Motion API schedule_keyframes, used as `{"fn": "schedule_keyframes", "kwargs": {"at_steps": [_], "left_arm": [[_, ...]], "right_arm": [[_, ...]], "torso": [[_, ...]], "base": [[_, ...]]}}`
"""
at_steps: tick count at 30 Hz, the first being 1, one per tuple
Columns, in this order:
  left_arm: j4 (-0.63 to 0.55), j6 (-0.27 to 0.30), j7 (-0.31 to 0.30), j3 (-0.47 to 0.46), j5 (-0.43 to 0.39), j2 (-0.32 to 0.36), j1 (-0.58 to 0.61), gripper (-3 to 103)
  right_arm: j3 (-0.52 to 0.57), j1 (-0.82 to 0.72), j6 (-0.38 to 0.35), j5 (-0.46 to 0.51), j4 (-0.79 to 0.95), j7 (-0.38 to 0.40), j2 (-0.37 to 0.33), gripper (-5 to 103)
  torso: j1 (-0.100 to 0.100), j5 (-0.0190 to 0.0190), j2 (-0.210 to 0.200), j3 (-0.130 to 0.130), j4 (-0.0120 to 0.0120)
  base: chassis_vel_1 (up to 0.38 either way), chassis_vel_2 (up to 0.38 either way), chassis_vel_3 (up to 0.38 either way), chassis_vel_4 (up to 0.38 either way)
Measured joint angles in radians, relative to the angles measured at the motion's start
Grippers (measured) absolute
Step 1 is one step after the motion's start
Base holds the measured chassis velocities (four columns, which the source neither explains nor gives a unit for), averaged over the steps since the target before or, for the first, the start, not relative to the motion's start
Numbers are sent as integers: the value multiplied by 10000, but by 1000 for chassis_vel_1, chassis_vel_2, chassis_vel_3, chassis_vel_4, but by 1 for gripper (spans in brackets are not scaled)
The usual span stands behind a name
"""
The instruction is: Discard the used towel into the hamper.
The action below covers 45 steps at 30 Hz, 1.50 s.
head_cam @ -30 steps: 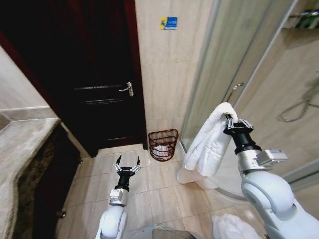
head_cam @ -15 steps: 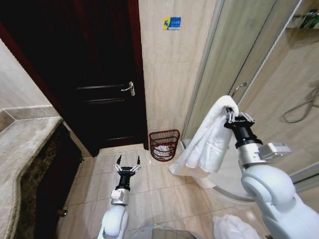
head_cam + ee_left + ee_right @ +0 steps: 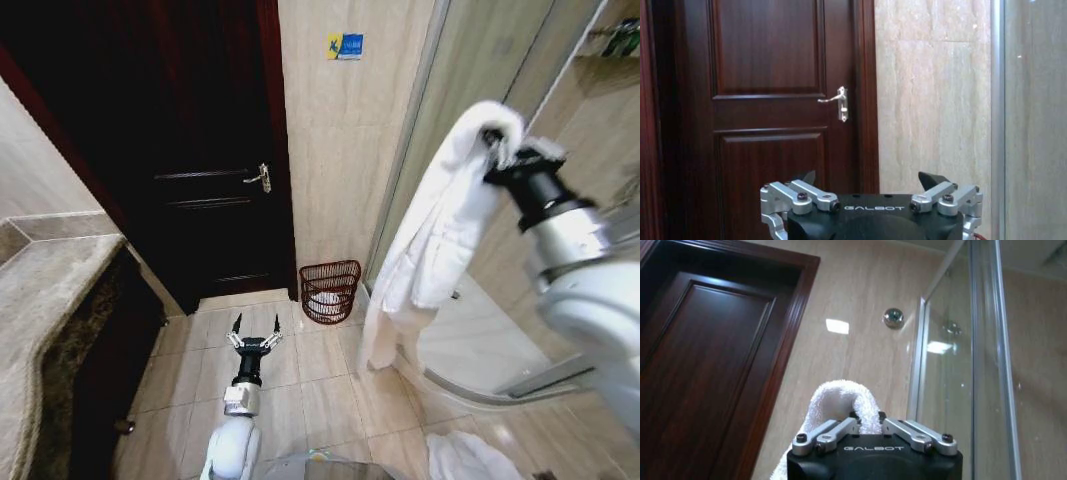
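Nearest the robot, low over the beige floor tiles (image 3: 320, 395), the left gripper (image 3: 254, 339) hangs idle with its fingers spread and nothing between them, pointing toward the dark wooden door (image 3: 190, 150); it seems parked out of the way while the other arm works. A second white cloth (image 3: 465, 455) lies crumpled on the floor near the robot's right side. Higher and to the right, the right gripper (image 3: 497, 140) is raised well above floor level, its fingers pinched on the top fold of the white towel (image 3: 435, 240). The towel drapes over the fingers and hangs in a long fall, its lower end apart from the floor, probably lifted so it will not drag. Farther off, the hamper (image 3: 329, 291) stands on the floor against the tiled wall, between the door and the glass shower enclosure (image 3: 470, 90), with something white already inside. The towel hangs nearer and to its right, not yet above the rim.
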Motion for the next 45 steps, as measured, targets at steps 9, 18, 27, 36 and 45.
{"fn": "schedule_keyframes", "kwargs": {"at_steps": [9,18,27,36,45], "left_arm": [[-134,289,1,6,92,4,-138,100],[-158,551,16,-29,103,5,-288,100],[-83,721,65,-74,168,5,-386,100],[189,584,23,-44,350,5,-404,100],[111,559,-154,-34,329,6,-301,100]], "right_arm": [[60,60,94,232,-474,-216,282,4],[-656,-282,407,-1519,-801,-767,2848,4],[-1115,154,997,-4253,-2564,-2475,5321,4],[-2235,2097,901,-4477,-3839,-2358,6123,4],[-2604,3531,772,-4277,-4537,-2271,6321,4]], "torso": [[0,-4,0,-1,-1],[0,-7,0,0,2],[0,-5,0,0,1],[1,-6,0,0,1],[1,-3,2,-1,-1]], "base": [[0,0,0,0],[0,0,0,0],[0,0,0,0],[0,0,0,0],[0,0,0,0]]}}
